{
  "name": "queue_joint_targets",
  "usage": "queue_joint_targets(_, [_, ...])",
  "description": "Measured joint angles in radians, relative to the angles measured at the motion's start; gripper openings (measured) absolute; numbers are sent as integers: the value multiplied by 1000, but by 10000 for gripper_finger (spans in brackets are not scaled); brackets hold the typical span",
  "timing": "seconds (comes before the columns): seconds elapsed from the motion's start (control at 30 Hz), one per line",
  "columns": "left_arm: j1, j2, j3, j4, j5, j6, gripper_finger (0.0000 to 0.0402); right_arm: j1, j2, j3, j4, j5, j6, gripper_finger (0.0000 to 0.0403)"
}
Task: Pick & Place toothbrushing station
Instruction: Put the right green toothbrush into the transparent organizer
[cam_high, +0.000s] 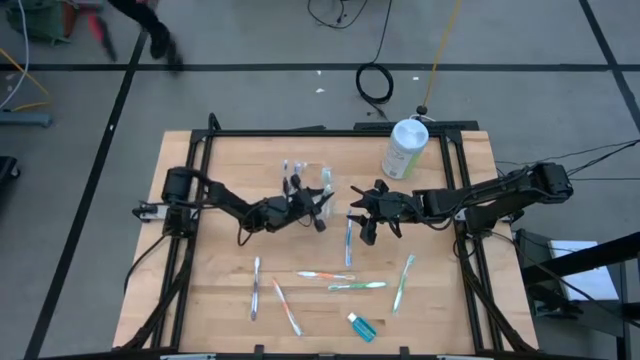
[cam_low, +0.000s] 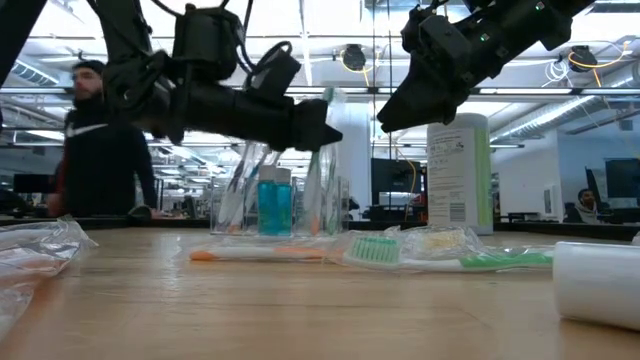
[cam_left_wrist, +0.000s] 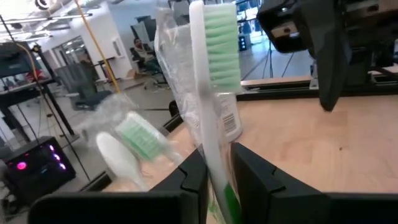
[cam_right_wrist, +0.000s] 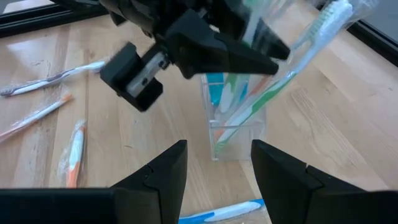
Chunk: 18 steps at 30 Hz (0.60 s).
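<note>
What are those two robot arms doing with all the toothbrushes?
They are filling a clear plastic holder with wrapped toothbrushes. The left pincer has a green-and-white toothbrush between its fingers, right over the holder, which already has a few brushes standing in it. The right pincer waits open beside it, holding nothing. More toothbrushes lie on the wooden table, and a white-and-green canister stands near the back.

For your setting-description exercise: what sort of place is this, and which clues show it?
Probably a robotics lab in an open-plan office: two arms at a framed wooden table, desks and monitors behind, cables on the floor, a person nearby.
</note>
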Motion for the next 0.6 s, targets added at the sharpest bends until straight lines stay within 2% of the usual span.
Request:
queue_joint_targets(0.13, [-11, -75, 0, -106, -22, 16, 65, 0, 0, 0, 0, 0, 0, 171])
queue_joint_targets(0.3, [-2, -154, 0, -256, -25, -59, 74, 0, 0, 0, 1, 0, 0, 171])
queue_joint_targets(0.43, [18, -166, 0, -327, -20, -105, 104, 0, 0, 0, 1, 0, 0, 171])
queue_joint_targets(0.6, [44, -165, 0, -395, 12, -151, 160, 0, 0, 0, 1, 0, 0, 171])
